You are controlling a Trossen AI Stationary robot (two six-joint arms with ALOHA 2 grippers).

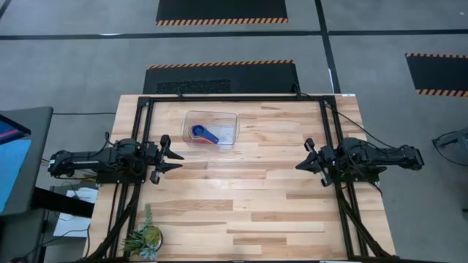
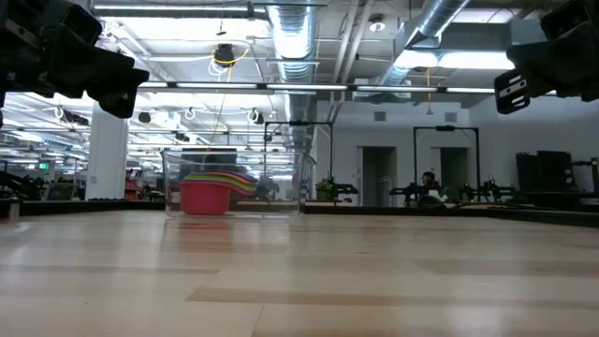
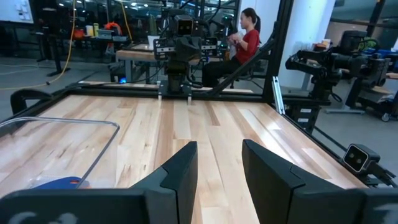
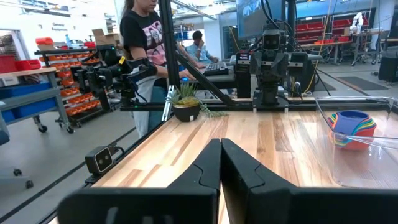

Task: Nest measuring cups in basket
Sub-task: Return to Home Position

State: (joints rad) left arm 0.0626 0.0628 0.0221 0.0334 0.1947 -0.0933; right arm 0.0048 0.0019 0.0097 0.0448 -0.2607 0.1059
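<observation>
The measuring cups (image 1: 202,134) sit nested in one stack inside the clear basket (image 1: 228,120), which stands on the table's far middle. A dark blue cup is uppermost, with a blue handle pointing right. In the low view the stack (image 2: 213,191) shows a red cup outermost with coloured rims above it. My left gripper (image 1: 174,154) hovers open near the table's left edge, level, nearer than the basket. My right gripper (image 1: 300,166) hovers shut near the right edge. The wrist views show the left fingers (image 3: 180,171) apart and the right fingers (image 4: 208,168) together, with nothing between them.
A small potted plant (image 1: 144,238) stands at the table's near left corner. A black frame (image 1: 234,98) runs around the table's far and side edges. People (image 4: 144,37) are in the room beyond the table. Bare wood (image 1: 241,197) lies between the two arms.
</observation>
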